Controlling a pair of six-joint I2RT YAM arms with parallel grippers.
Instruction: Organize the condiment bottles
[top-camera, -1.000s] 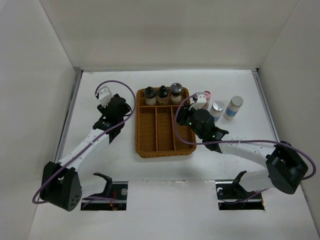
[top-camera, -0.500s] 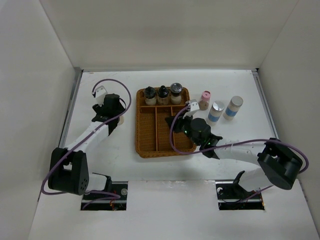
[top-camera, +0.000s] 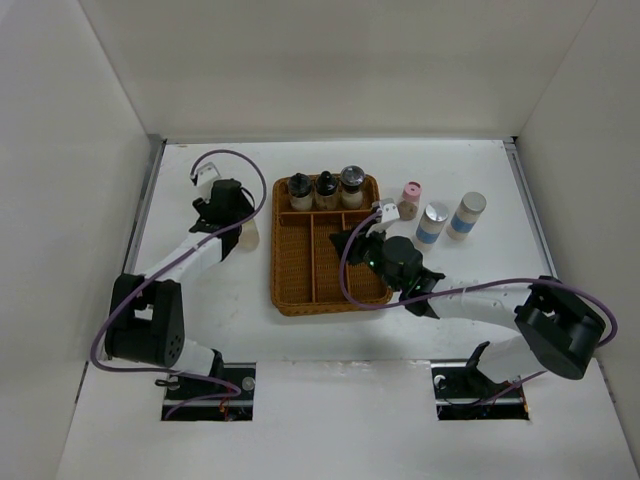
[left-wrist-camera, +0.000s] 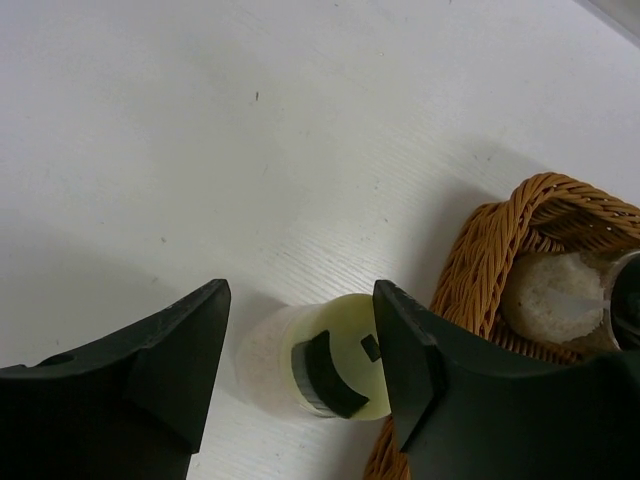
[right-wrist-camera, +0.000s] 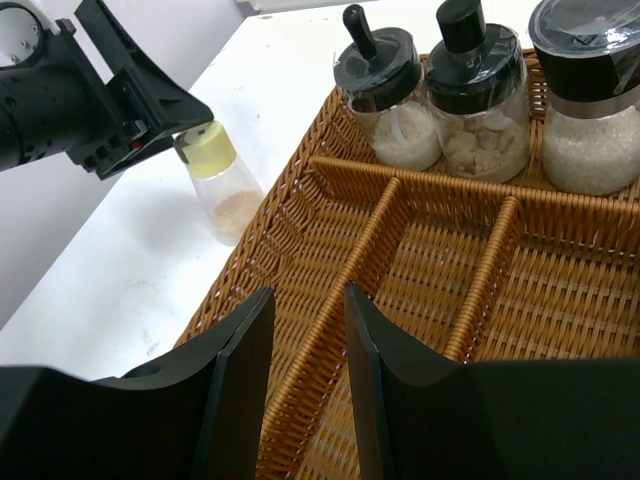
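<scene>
Table (top-camera: 240, 330): white, matte, spreading flat beneath both sets of jaws.
Back wall (top-camera: 330, 70): plain white panel rising beyond the jaws.
Left wall (top-camera: 60, 200), right wall (top-camera: 590, 150): white panels flanking the jaws.
Light: even, soft shadows.

open end effector (left-wrist-camera: 300, 345) straddling yellow-capped bottle (left-wrist-camera: 320, 362) beside wicker tray (left-wrist-camera: 500, 240)

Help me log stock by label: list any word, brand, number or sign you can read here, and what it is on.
No text can be read in any view.
Silver-capped bottles: blue bands, too small to tell if anything is printed.
Yellow-capped bottle: dark marks on the cap, not letters.
Dark-capped bottles: no label visible.
</scene>
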